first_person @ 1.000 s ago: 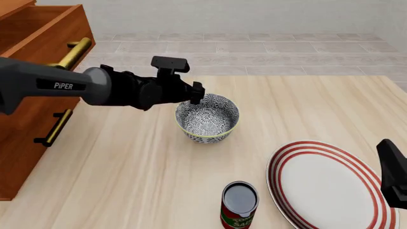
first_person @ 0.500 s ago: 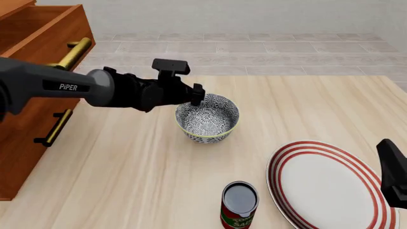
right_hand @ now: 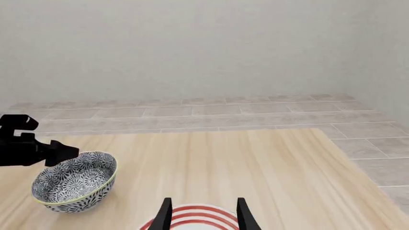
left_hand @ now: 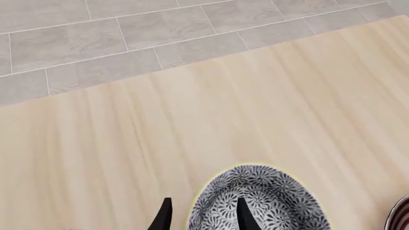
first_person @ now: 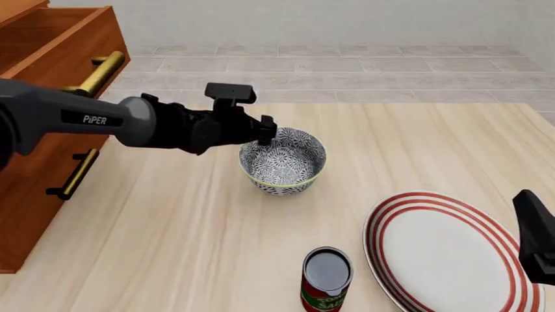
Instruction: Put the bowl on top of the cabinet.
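2 left gripper [left_hand: 201,216] fingers straddle the bowl [first_person: 283,160] rim, parted, 1 inside, 1 outside. Right gripper [right_hand: 203,214] fingers parted above the plate [first_person: 446,250]; bare table [first_person: 407,149] beyond.

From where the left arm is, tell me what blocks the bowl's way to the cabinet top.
Nothing visible does. The left gripper straddles the bowl's far-left rim; only bare table lies between bowl and cabinet. The can and plate sit on the other side.
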Motion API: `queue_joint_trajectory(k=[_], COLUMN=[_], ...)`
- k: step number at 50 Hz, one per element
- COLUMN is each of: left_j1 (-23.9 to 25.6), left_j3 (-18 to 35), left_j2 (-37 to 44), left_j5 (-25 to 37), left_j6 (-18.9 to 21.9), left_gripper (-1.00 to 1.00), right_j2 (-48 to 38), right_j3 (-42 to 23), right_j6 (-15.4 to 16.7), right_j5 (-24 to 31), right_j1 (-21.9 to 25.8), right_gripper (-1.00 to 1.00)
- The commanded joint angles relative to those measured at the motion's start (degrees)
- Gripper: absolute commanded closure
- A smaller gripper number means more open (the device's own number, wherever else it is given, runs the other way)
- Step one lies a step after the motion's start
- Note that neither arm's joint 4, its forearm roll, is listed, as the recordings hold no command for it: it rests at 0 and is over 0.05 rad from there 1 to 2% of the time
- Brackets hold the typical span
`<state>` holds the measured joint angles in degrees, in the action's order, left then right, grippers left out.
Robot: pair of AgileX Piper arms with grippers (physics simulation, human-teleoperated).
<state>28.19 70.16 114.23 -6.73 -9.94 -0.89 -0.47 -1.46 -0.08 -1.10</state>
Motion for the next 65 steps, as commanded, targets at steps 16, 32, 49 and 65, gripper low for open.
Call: queue_joint_trajectory(k=[16,32,49,65], left_j1=[-0.48,-0.36,-0.51,-0.09], left_j3=[-0.24,-0.67,-0.3,-0.24], left_j2=[1.0,1.41,2.48,3.11], left_j5=[-0.8,-1.42,-1.67,-1.96], left_j6=[-0.63,-0.91,-1.3,-1.65], left_gripper=[-1.0,-1.0,-1.0,-1.0], right_j2=[-0.44,0.21,0.2,0.21], right_j3=[0.22,0.14,0.14,0.14], right_j6=[0.39,0.51,0.53,0.5], right_j5=[-0.6,0.1,0.1,0.1], right_j1=[0.15,0.2,0.19,0.16], right_gripper=[-1.0,-1.0,-1.0,-1.0])
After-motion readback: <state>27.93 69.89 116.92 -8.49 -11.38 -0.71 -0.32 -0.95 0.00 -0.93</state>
